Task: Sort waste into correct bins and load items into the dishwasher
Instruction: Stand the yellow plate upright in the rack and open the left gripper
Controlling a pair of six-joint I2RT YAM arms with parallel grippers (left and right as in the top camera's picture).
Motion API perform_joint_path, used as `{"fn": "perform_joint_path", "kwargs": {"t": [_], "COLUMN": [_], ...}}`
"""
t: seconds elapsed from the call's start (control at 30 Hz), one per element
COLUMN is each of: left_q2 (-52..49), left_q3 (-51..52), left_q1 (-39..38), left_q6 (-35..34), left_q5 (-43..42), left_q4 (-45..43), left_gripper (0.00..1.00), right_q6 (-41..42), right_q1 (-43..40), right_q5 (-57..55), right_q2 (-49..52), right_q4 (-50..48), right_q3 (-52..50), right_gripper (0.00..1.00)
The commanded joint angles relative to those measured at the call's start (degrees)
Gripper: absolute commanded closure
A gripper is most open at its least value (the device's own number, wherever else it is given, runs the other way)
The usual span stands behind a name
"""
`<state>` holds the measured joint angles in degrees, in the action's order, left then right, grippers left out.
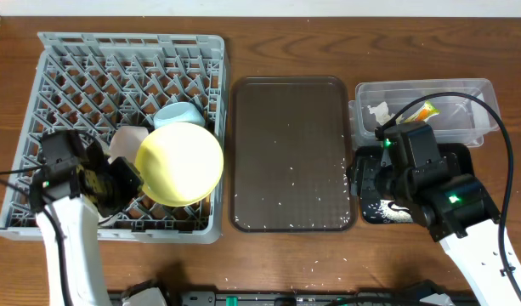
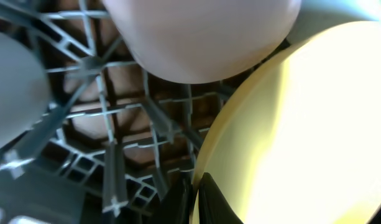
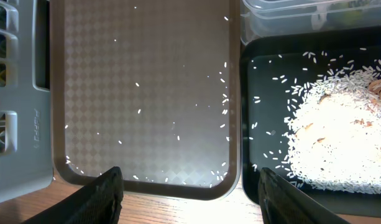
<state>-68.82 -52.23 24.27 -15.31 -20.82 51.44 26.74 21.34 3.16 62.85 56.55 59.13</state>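
Low in the left wrist view, our left fingers (image 2: 215, 202) pinch the rim of the yellow plate (image 1: 179, 163), which sits in the grey dish rack (image 1: 73, 59) at left. Our right fingers (image 3: 103, 196) stand apart, empty, over the brown serving tray (image 1: 287, 153) and the black tray (image 3: 265, 124) holding rice (image 3: 339, 137). The clear tub (image 1: 485, 89) lies upper right.

yellow plate (image 1: 180, 163) tilted in grey rack (image 1: 73, 68) | rice (image 3: 339, 137) in blk tray (image 3: 268, 146) | wrapper (image 1: 421, 110) in clear tub (image 1: 485, 87)
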Motion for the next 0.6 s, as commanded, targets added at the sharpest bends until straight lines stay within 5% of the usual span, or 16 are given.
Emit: {"fn": "perform_joint_path", "kwargs": {"t": [0.0,0.57], "left_q2": [2.89,10.47], "left_q3": [-1.70,-4.39], "left_q1": [-0.04,-2.25], "left_q6": [-2.86,0.66], "left_q5": [6.75,9.53], "left_q4": [1.01,0.55], "left_gripper": [0.93,0.92], "right_q6": [0.66,0.66], "right_q1": [0.04,0.04], "right_q5": [-0.55,-0.57], "right_q2": [0.07,0.07], "right_q4": [0.07,-0.22], "right_q3": [0.33,0.33], "right_gripper": [0.32,0.32]}}
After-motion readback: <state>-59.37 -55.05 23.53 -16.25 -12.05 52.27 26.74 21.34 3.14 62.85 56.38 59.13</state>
